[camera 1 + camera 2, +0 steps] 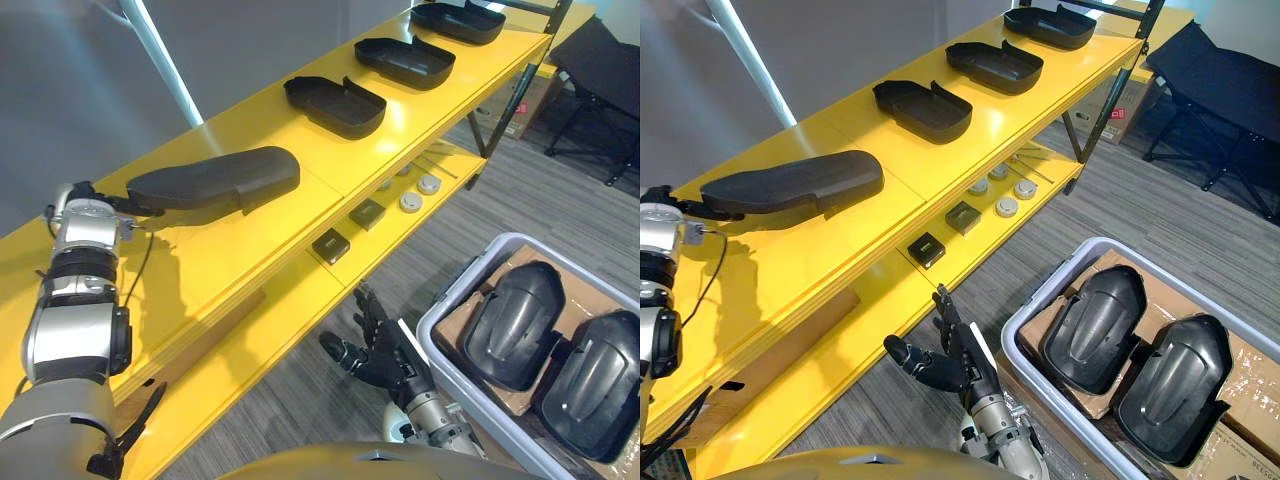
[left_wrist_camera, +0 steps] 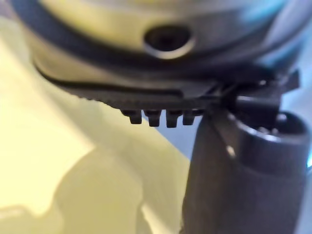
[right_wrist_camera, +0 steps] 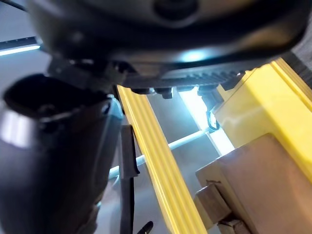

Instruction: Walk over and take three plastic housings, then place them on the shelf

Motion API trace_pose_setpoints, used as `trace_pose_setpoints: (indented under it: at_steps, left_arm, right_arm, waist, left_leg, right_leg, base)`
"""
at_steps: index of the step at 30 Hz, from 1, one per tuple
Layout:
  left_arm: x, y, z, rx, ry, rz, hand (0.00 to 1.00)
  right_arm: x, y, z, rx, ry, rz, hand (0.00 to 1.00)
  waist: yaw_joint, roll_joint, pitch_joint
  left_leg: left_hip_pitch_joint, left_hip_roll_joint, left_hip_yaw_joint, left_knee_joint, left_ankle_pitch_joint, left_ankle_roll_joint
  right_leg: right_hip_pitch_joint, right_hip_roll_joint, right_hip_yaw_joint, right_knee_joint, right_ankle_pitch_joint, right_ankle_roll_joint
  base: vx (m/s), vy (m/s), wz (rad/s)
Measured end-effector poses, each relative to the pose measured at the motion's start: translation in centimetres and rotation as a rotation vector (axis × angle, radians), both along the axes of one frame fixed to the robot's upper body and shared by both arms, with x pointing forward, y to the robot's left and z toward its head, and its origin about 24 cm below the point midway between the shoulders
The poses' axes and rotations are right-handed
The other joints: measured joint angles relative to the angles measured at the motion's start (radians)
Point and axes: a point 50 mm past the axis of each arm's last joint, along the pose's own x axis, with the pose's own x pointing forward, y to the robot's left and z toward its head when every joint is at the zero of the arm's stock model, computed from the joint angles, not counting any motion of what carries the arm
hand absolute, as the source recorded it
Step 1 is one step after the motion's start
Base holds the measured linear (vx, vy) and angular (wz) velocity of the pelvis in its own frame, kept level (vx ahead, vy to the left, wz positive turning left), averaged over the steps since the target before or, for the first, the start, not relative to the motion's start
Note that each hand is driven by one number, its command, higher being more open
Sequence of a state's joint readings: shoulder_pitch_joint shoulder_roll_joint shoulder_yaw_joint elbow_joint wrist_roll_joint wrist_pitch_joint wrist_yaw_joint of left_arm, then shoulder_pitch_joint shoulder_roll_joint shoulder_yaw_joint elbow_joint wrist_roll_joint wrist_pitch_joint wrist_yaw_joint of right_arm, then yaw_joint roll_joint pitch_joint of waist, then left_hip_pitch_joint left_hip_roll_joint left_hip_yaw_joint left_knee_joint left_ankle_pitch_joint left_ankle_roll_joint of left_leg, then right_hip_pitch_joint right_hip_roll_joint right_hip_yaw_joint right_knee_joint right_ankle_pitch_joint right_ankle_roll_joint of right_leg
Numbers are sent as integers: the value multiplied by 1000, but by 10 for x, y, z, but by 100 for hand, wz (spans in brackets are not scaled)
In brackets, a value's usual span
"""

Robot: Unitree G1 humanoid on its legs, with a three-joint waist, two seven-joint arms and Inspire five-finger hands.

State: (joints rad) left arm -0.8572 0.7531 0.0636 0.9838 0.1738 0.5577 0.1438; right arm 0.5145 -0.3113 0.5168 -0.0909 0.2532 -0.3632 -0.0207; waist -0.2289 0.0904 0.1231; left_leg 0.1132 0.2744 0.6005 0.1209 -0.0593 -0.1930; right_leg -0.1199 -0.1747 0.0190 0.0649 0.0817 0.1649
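Note:
A long black plastic housing [image 1: 215, 180] lies dome-up just over the yellow top shelf [image 1: 300, 170], casting a shadow there. My left hand [image 1: 88, 194] is at its near end, fingers spread open. Three more black housings rest hollow side up further along the shelf: one [image 1: 335, 105], another [image 1: 405, 62], and a third [image 1: 458, 20] at the far end. My right hand [image 1: 385, 350] hangs open and holds nothing, low beside the grey bin [image 1: 450, 310]. That bin holds two housings [image 1: 510, 325] [image 1: 590, 385] on cardboard.
The lower shelf [image 1: 300, 300] carries small dark boxes [image 1: 331, 245] and round white parts [image 1: 411, 202]. A black folding frame [image 1: 600, 70] and a cardboard box [image 1: 535, 100] stand past the shelf's far end. Grey carpet lies between the shelf and the bin.

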Motion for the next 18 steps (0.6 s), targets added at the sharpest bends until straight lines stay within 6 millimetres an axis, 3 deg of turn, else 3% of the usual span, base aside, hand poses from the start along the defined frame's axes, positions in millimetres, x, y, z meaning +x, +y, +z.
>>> trace_pose_setpoints:
  at_steps: [4,12,18]
  left_arm:
    - [-8,14,12,72,22,43,100]
    - [-10,16,12,94,0,78,100]
    - [-8,16,14,64,-208,118,100]
  right_arm:
    - [-2,-1,-2,-4,-3,10,100]
    - [0,-4,1,-5,-31,-20,100]
    - [6,-12,7,-35,-105,-47,100]
  waist:
    - [5,0,-4]
    - [10,-20,-16]
    - [11,-20,-16]
  left_leg:
    - [0,0,0,0,0,0]
    - [-3,-1,-6,1,2,1]
    - [-9,-1,-24,0,3,1]
  right_leg:
    - [0,-1,0,0,0,0]
    - [1,-2,-5,1,1,-1]
    - [4,-4,-15,1,0,-1]
  base:
    - [0,0,0]
    - [0,0,0]
    - [9,0,5]
